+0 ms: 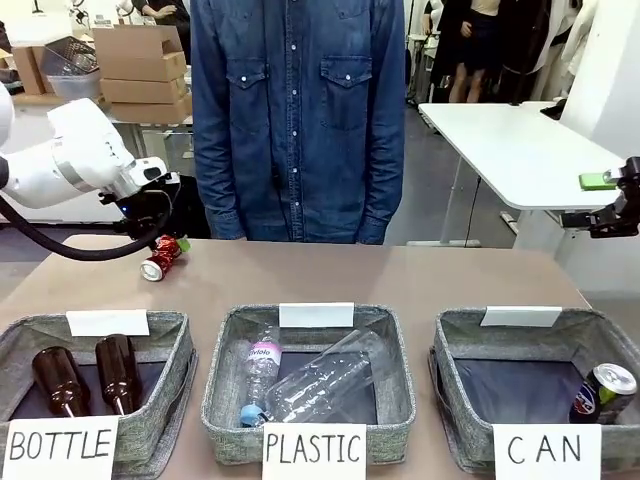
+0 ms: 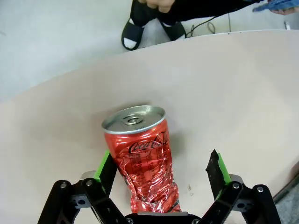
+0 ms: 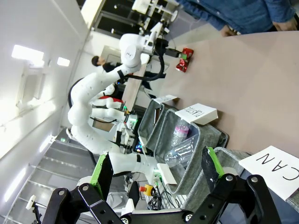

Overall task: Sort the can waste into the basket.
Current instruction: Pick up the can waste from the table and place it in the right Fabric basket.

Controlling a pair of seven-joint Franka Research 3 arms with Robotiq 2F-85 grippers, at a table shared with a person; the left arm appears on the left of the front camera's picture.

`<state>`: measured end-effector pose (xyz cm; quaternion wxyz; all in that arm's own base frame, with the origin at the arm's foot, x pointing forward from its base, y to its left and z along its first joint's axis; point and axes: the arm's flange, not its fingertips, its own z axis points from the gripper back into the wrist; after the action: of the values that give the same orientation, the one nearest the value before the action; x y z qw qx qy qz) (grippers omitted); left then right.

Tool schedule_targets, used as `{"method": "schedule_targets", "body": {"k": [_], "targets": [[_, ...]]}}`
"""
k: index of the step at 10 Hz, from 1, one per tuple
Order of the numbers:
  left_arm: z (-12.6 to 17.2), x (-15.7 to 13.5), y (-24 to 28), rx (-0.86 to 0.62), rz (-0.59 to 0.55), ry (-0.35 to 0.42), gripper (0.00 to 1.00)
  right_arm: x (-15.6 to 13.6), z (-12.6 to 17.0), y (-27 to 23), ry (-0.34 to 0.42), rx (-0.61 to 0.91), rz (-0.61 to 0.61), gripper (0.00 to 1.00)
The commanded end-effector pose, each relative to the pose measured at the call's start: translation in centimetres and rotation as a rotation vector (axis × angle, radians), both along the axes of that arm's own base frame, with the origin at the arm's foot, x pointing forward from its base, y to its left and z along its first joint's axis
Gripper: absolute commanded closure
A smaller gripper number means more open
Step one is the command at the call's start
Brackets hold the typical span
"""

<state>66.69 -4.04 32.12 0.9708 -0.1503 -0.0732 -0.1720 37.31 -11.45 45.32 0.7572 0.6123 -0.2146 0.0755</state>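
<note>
Since the red can (image 2: 142, 158) lies on its side at the far left end of the table (image 1: 400, 275), well apart from the basket (image 1: 455, 330) marked CAN, my left gripper (image 2: 160, 162) is the one for this job. It is right at the can. My right gripper (image 3: 157, 163) hangs near the CAN basket, far from the red can.

The left jaws are wide apart and hold nothing, with the can in between them. The can's long way points straight out from the gripper: the silver top faces away and the crushed end is in by the palm. So the two pads (image 2: 103, 163) face its round sides (just what I want). One pad is just beside the can and the other has a gap.

I think a plain squeeze should catch it, though the dented metal may slip.

The right jaws are wide apart and empty too. The blue can (image 1: 603, 392) already sits in the basket's near right corner.
</note>
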Motion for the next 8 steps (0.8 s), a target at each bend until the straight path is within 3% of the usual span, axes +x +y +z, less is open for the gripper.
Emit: {"method": "schedule_targets", "body": {"k": [1, 2, 3, 4, 5, 7, 8], "targets": [[-0.2, -0.12, 0.02, 0.012, 0.007, -0.021, 0.0, 0.0, -0.03, 0.06, -0.016, 0.002, -0.001, 0.0], [-0.17, -0.11, -0.02, 0.017, 0.016, -0.018, 0.0, 0.0, -0.03, 0.06, -0.016, 0.002, -0.001, 0.0], [-0.22, -0.13, 0.02, 0.041, 0.032, -0.031, 0.47, 0.0, -0.03, 0.06, -0.016, 0.002, -0.001, 0.0], [-0.35, -0.21, 0.04, 0.073, 0.05, -0.044, 0.59, 0.0, -0.03, 0.06, -0.016, 0.002, -0.001, 0.0], [-0.43, -0.26, 0.03, 0.077, 0.051, -0.041, 1.0, 0.0, -0.03, 0.06, -0.016, 0.002, -0.001, 0.0], [-0.61, -0.31, 0.21, 0.122, 0.094, -0.051, 1.0, 0.0, -0.03, 0.06, -0.016, 0.002, -0.001, 0.0], [-0.62, -0.34, 0.32, 0.135, 0.108, -0.051, 0.86, 0.0, -0.03, 0.06, -0.016, 0.002, -0.001, 0.0]]}}
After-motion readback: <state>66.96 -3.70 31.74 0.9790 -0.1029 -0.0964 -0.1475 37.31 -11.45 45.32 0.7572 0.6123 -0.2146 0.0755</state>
